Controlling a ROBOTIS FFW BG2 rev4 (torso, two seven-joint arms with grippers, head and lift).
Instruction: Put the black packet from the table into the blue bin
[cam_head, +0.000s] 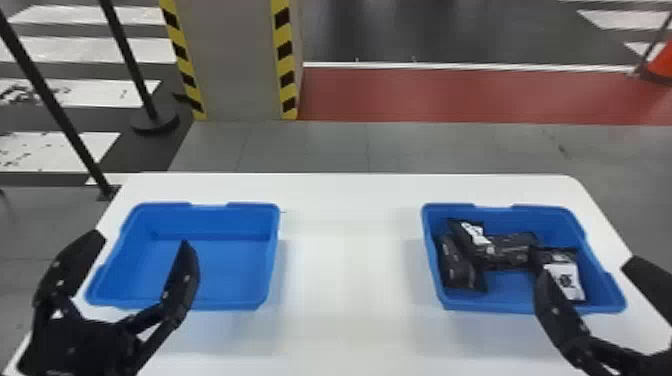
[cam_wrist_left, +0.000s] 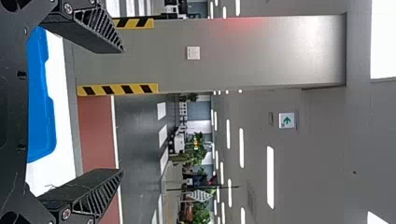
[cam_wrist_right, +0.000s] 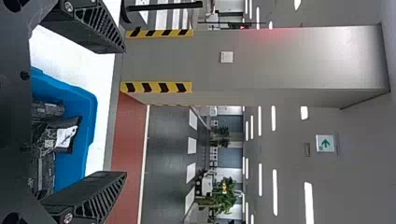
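My left gripper (cam_head: 142, 262) stands open with nothing between its fingers, over the near part of the left blue bin (cam_head: 274, 250), whose inside is bare. In the left wrist view the same gripper (cam_wrist_left: 122, 111) has its fingers wide apart. At the right, my right gripper (cam_head: 587, 285) is open above the near side of the right blue bin (cam_head: 618, 295). Several black packets (cam_head: 507, 250) lie heaped in that bin, one with a white label (cam_head: 565, 281). The right wrist view has the open right gripper (cam_wrist_right: 125, 112) and packets (cam_wrist_right: 65, 135) beyond its base.
Both bins rest on a white table (cam_head: 350, 270), with a wide gap between them. Behind the table stands a grey pillar (cam_head: 237, 60) with yellow-black edges. Black posts (cam_head: 57, 107) rise at the left, and an orange cone (cam_head: 661, 62) is at the far right.
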